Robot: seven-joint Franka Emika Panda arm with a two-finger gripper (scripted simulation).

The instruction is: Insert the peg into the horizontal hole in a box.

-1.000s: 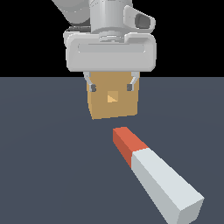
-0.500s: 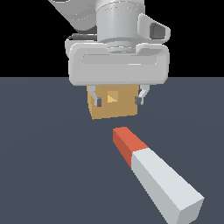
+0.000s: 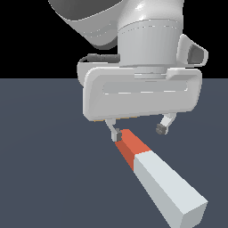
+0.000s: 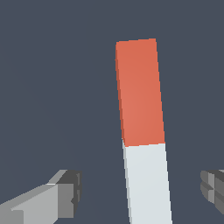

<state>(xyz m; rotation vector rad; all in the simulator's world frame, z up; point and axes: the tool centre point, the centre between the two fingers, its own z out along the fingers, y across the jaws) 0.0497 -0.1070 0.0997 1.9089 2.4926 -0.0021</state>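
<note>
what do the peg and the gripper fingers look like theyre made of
Peg: flat matte red-orange and grey-white, no grain or shine; could be painted plastic or wood, the render leaves it open. Fingers: dull grey, hard-edged, probably metal or plastic.

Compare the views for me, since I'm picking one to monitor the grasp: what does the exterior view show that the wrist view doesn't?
Only the exterior view shows the arm's big white hand housing above the floor; the box is hidden behind it. Only the wrist view shows the peg lying between the open fingers with gaps on both sides. Both show the peg's red end, its grey-white part, and the gripper holding nothing.
</note>
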